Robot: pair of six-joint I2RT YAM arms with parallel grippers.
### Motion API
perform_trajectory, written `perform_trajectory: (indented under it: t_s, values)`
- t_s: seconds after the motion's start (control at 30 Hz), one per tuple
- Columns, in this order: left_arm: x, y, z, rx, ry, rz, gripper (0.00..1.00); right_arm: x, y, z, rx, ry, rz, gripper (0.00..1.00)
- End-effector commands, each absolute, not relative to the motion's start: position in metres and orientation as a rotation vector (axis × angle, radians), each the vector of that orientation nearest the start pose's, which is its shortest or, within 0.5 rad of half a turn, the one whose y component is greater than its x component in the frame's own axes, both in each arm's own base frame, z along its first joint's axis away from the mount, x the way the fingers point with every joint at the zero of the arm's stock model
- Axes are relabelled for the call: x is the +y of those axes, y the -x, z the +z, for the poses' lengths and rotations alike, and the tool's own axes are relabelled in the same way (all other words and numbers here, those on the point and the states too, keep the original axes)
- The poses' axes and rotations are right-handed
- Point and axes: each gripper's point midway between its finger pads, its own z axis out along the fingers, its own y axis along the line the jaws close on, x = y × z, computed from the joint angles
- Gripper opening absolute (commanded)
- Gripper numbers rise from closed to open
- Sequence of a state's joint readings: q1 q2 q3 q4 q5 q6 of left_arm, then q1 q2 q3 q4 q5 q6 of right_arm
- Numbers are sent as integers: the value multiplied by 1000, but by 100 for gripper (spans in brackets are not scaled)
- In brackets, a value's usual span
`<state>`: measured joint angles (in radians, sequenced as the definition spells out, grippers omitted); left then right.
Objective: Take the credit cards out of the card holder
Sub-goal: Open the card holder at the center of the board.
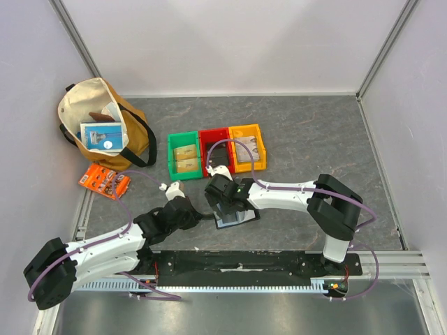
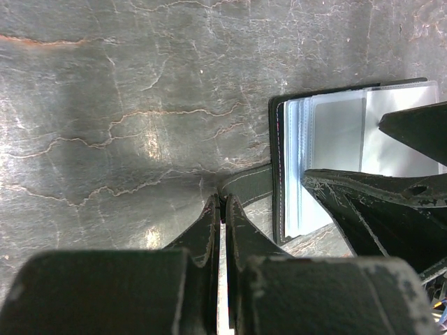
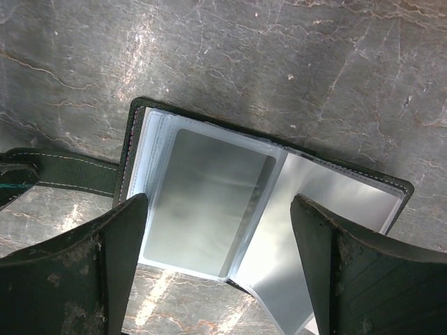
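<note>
Below, marbled tabletop [image 1: 314,132], pale walls [image 1: 230,42]; left hand [image 2: 223,202] tight on strap [image 2: 248,183], right hand [image 3: 220,204] wide over card holder [image 3: 202,167].

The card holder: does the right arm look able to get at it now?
Probably yes. The right gripper hangs open right over the card holder, nothing between them, while the left gripper pinches its strap.

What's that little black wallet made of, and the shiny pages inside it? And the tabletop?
The card holder looks like black leather or imitation: matte rim, pale stitching along its strap. The inner sleeves look like clear glossy plastic, reflecting light in grey sheets. The table looks like dark veined stone or a print of it; I cannot tell which.
</note>
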<state>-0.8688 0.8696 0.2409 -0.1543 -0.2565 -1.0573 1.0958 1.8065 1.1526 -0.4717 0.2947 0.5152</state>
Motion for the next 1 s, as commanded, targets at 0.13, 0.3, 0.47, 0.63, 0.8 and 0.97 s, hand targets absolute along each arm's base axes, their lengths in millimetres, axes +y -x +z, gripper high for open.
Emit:
perform_trajectory:
  t_s: [0.13,0.3,0.47,0.63,0.8,0.97]
  values:
    - [-182,-173,31,2353,402,-655,2,307,-215,33,2497,645,-5,84]
    - [-179,-173,32,2348,404,-645,2,296,-220,53,2456,627,-59,81]
    - [-177,-173,31,2348,406,-632,2,286,-225,72,2415,610,-103,80]
    - [-176,-173,30,2350,409,-626,2,276,-228,83,2401,583,-105,79]
    - [-174,-174,30,2346,414,-608,2,246,-235,79,2432,514,-136,75]
    - [-175,-178,35,2331,406,-607,6,219,-239,64,2475,471,-103,73]
